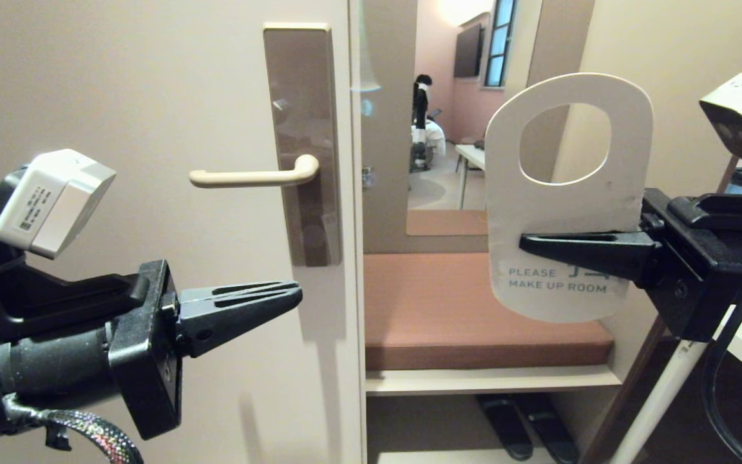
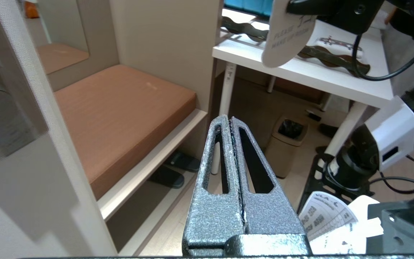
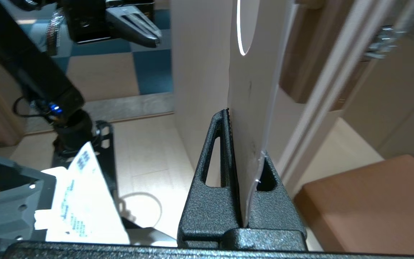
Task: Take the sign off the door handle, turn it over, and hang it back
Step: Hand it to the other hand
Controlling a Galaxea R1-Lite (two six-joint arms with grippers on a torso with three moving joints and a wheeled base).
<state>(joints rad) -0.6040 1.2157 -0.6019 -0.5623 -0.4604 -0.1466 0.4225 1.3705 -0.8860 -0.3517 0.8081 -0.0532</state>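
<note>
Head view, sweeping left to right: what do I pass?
Left gripper, shut and empty → door handle → brown plate → sign, white side facing → right gripper, shut on the sign.

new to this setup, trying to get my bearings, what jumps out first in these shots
The white sign, reading PLEASE MAKE UP ROOM, stands upright off to the right of the door, clamped in the right gripper. The cream door handle on its brown plate is bare. The left gripper, shut and empty, points at the door below the handle.
</note>
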